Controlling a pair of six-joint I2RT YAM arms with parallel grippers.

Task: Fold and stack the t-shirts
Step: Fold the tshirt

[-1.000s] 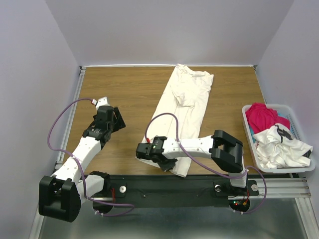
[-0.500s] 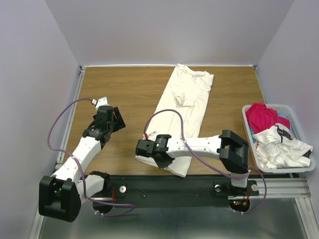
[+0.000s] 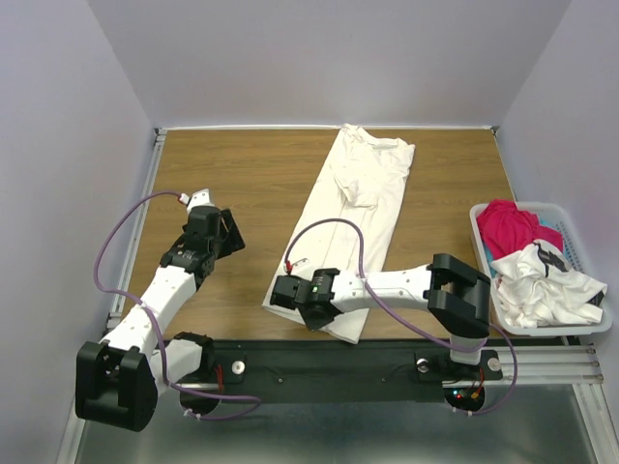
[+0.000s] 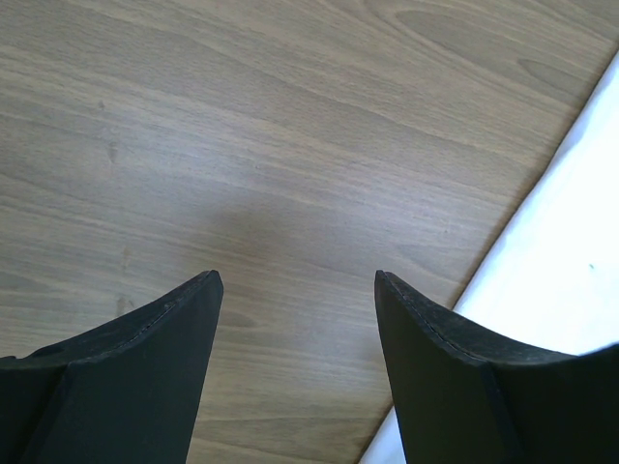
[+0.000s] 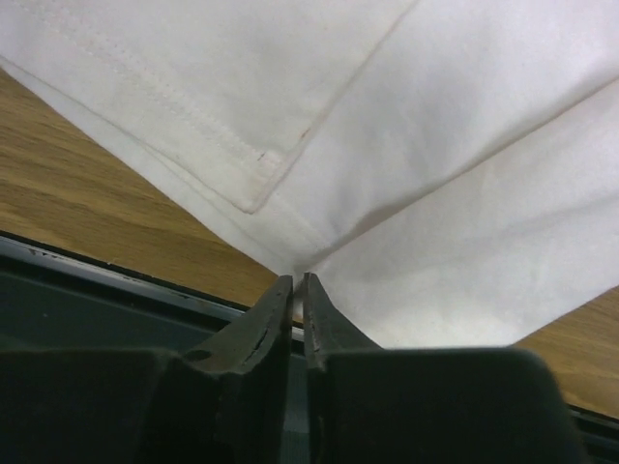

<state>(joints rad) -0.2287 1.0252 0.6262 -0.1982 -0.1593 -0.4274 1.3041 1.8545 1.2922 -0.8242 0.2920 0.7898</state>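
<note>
The off-white t-shirt [image 3: 363, 193] lies on the wooden surface [image 3: 242, 174] as a long narrow strip, sleeves already turned in. It runs from the far edge toward the near edge, a little right of centre.

The step in hand looks like the crosswise fold of this first shirt. The right tool [image 5: 298, 280] sits at the middle of the strip's near hem, its jaws narrow with only a thin slit between them. The hem meets its tips, but whether cloth is pinched there cannot be told. The left tool [image 4: 295, 280] hangs wide over bare wood, to the left of the shirt, holding nothing.

The next move probably calls for a firm pinch on the near hem and a lift toward the far end, ideally with the left tool taking a corner so the layers do not slide apart.

2 more t-shirts, the magenta-red one [image 3: 508, 227] and the white one with dark markings [image 3: 542, 285], sit crumpled in the white basket [image 3: 481, 246] at the right edge. Pale lilac walls [image 3: 319, 58] close in 3 sides.
</note>
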